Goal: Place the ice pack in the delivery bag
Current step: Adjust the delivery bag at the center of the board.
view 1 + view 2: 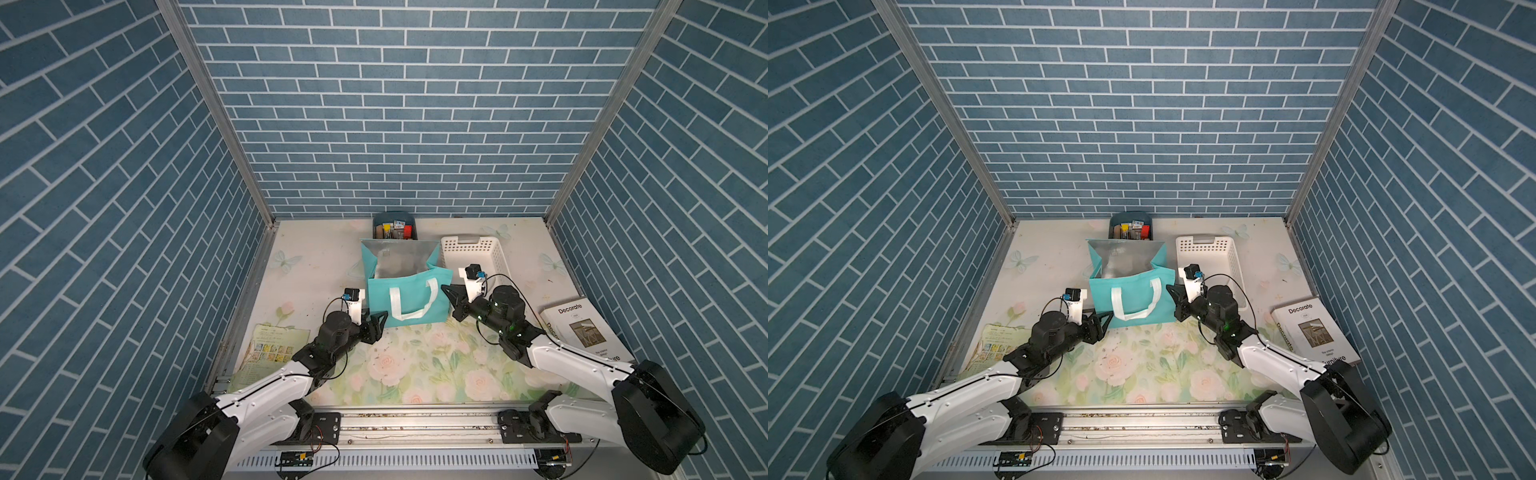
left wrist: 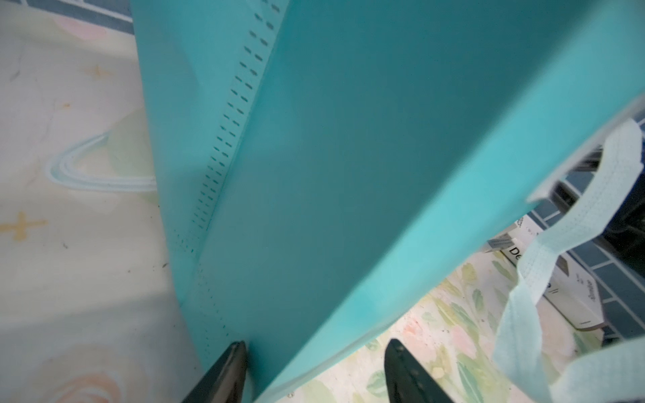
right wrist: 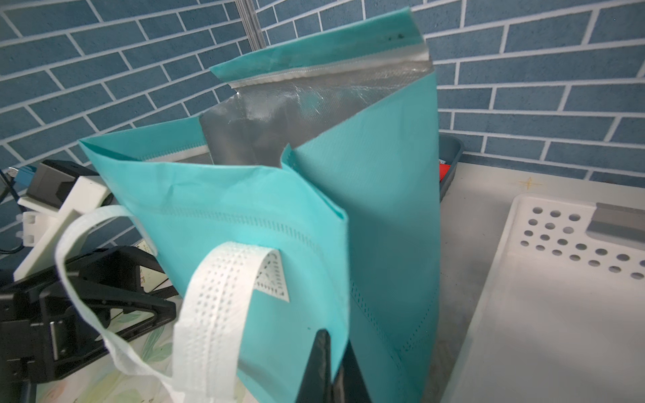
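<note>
Table (image 1: 316,266) under a pale floral cover, walled on three sides in blue brick pattern. Delivery bag (image 1: 409,299) upright at mid-table, teal outside, silver foil lining (image 1: 405,259) showing through the open mouth, far panel taller than the near one. White perforated basket (image 1: 473,253) just beside the bag toward the robot's right. Book (image 1: 582,328) lettered "Decorate" lying flat farther right, near the table edge. Printed paper sheet (image 1: 270,349) flat at the left edge, well apart from the bag. Small dark blue bin (image 1: 392,220) of mixed small items just behind the bag, against the back wall. White strap handle (image 1: 413,309) hanging down the near panel.

Left gripper (image 1: 380,320) low at the bag's near-left bottom corner, jaws apart. In the left wrist view, same gripper (image 2: 316,343) straddling the corner fold: one finger (image 2: 223,377) right at the seam, the other finger (image 2: 408,373) clear of the cloth, table showing between. Right gripper (image 1: 446,291) higher, at the bag's near-right upright edge. In the right wrist view, that gripper (image 3: 335,337) clamped tight, teal edge pinched between its two fingers.
</note>
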Controlling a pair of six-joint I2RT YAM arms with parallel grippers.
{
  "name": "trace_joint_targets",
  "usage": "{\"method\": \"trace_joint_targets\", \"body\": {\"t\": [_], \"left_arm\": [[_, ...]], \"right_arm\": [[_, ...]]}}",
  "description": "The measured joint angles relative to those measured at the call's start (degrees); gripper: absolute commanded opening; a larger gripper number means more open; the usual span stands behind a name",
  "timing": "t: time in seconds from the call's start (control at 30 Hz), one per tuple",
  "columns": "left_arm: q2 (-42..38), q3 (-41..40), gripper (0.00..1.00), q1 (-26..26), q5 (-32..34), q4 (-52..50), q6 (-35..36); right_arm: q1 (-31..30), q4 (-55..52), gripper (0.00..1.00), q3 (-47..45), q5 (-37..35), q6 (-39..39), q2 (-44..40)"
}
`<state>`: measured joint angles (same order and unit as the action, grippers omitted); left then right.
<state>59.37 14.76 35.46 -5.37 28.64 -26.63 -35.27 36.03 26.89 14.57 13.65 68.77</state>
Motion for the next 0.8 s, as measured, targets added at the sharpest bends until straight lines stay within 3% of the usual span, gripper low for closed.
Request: {"method": "trace_joint_targets", "body": {"t": [0.33, 0.47, 0.63, 0.8], "left_arm": [[4.22, 1.16, 0.13, -0.57, -9.62, 6.84, 1.22], [6.03, 1.16, 0.03, -0.59, -13.77, 8.68, 0.98], [7.19, 0.7, 0.0, -0.57, -16.22, 10.95, 0.33], [4.52, -1.09, 0.16, -0.57, -15.39, 11.1, 0.24]], "right_arm": [[0.07, -4.02, 0.0, 3.85, -1.7, -0.66, 1.53], [0.15, -5.88, 0.0, 6.97, -2.62, -1.57, 4.24], [0.37, -8.44, 0.0, 9.9, -5.46, -2.05, 6.1], [1.75, -8.44, 0.0, 9.73, -5.99, -1.92, 6.08]]}}
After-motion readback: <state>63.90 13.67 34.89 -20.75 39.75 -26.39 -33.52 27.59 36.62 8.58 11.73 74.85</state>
